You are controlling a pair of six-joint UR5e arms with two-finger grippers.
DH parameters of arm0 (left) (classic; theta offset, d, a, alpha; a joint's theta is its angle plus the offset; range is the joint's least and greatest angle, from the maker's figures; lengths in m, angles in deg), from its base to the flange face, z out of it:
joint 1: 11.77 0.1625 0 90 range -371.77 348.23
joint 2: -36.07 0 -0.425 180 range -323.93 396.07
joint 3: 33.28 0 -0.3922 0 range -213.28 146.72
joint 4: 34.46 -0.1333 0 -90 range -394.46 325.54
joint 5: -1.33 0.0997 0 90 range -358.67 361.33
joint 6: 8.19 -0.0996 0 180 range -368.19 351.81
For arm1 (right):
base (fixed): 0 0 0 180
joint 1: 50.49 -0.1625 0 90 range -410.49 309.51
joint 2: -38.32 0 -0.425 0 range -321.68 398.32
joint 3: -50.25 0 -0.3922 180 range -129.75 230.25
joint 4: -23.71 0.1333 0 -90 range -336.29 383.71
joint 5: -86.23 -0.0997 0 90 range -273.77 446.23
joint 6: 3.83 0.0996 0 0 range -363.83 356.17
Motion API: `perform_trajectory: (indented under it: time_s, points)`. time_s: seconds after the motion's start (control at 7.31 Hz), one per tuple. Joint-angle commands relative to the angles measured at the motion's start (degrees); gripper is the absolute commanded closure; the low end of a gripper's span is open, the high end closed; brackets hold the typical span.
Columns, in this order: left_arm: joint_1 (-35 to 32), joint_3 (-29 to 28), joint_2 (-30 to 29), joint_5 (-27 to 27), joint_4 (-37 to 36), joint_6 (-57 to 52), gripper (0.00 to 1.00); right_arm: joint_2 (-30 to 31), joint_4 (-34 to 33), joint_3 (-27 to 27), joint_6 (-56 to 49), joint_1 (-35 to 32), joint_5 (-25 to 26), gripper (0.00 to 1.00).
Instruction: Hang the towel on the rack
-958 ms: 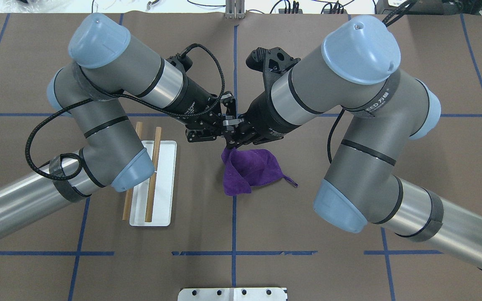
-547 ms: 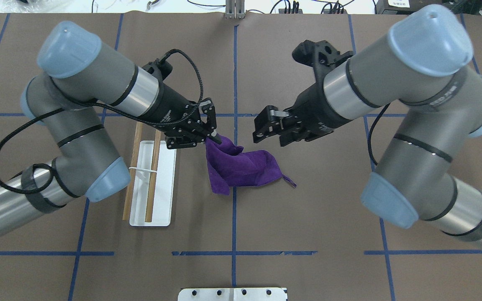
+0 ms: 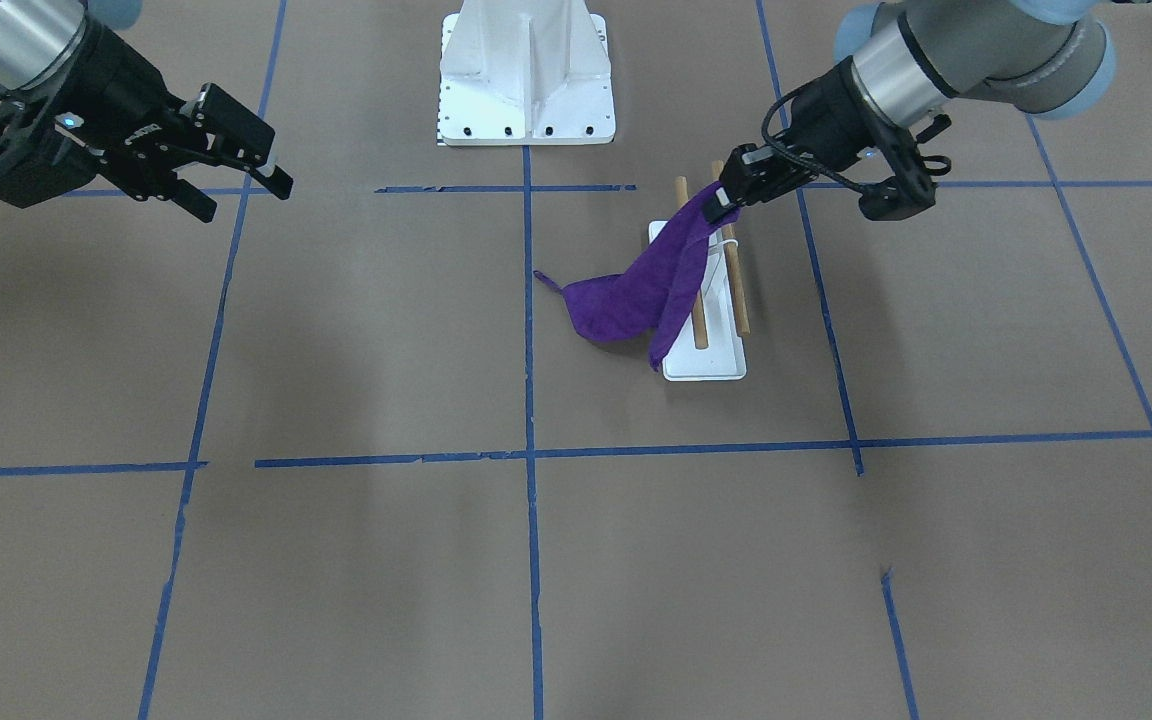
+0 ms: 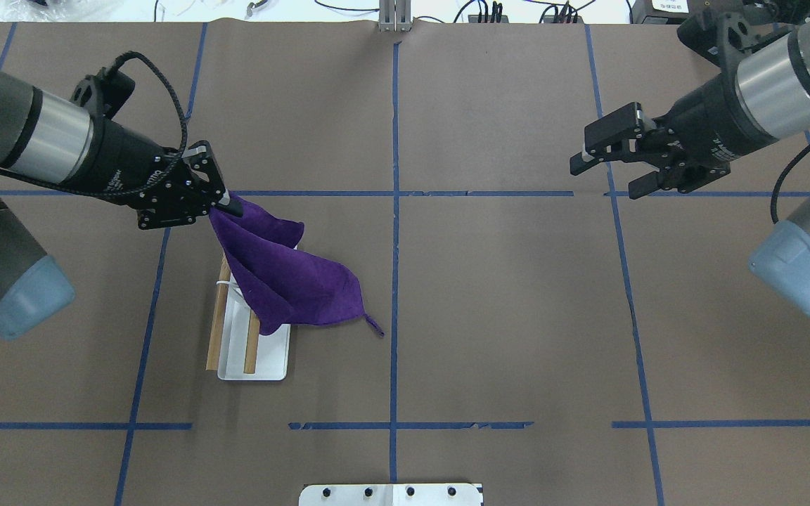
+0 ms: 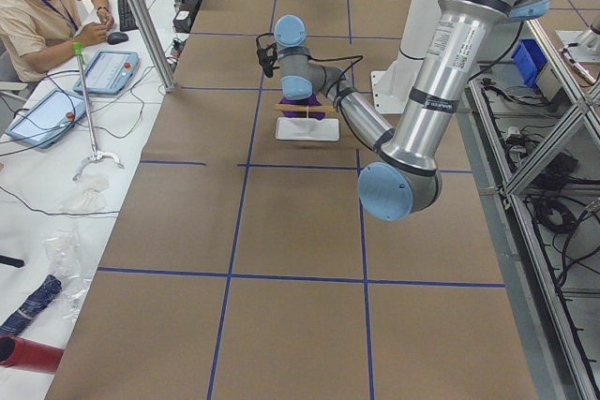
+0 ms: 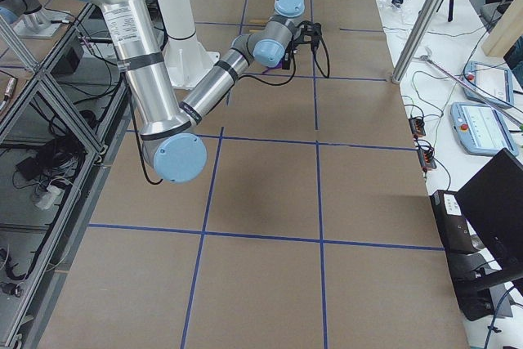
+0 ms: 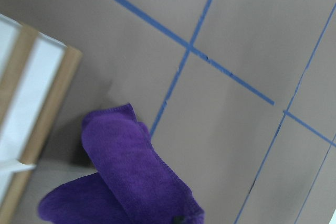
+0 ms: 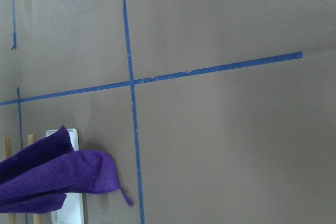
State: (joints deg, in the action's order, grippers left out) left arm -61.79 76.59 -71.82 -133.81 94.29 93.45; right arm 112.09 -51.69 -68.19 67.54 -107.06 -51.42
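My left gripper [image 4: 226, 204] is shut on a corner of the purple towel [image 4: 278, 277] and holds it raised over the far end of the rack [image 4: 264, 362]. The towel hangs down and drapes across the two wooden rods [image 4: 216, 330], its lower edge trailing on the table to the right of the rack. In the front-facing view the left gripper [image 3: 726, 200] holds the towel [image 3: 636, 295] above the rack [image 3: 706, 360]. My right gripper [image 4: 605, 165] is open and empty, far to the right; it also shows in the front-facing view [image 3: 256, 160].
A larger white bolted pedestal [image 3: 526, 70] stands at the robot's side of the table, its edge showing in the overhead view [image 4: 391, 494]. Blue tape lines cross the brown table cover. An operator [image 5: 47, 7] sits at a side desk.
My left gripper has carried the towel leftward from the table centre to over the rack. My right gripper let go of the towel, opened and drew far back to the right.
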Motion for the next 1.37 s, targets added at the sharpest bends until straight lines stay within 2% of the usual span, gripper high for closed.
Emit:
perform_trajectory:
  time_s: [0.0,0.14,0.41,0.96,1.09,1.23]
  points:
    - [-4.54,0.53,4.25,-0.03,0.01,-5.81,1.0,6.0,-0.02,0.05,-4.62,-3.35,0.36,0.0]
    - [-5.69,0.61,7.83,-0.03,0.01,-12.27,1.0,8.3,-0.19,1.01,-8.4,-5.28,0.62,0.0]
    - [-5.88,-0.61,11.28,0.58,0.01,-19.16,1.0,11.12,-0.19,1.46,-11.86,-5.92,2.9,0.0]
    - [-5.79,-1.76,13.84,0.58,0.1,-22.18,1.0,11.57,-0.28,1.9,-11.86,-6.09,4.49,0.0]
    - [-5.7,-2.98,14.19,0.84,0.1,-22.44,0.38,11.57,-0.37,2.51,-11.95,-6.01,6.32,0.0]
    - [-5.7,-3.86,14.89,3.63,0.1,-23.31,0.0,11.4,-0.28,4.43,-12.04,-6.01,6.95,0.0]
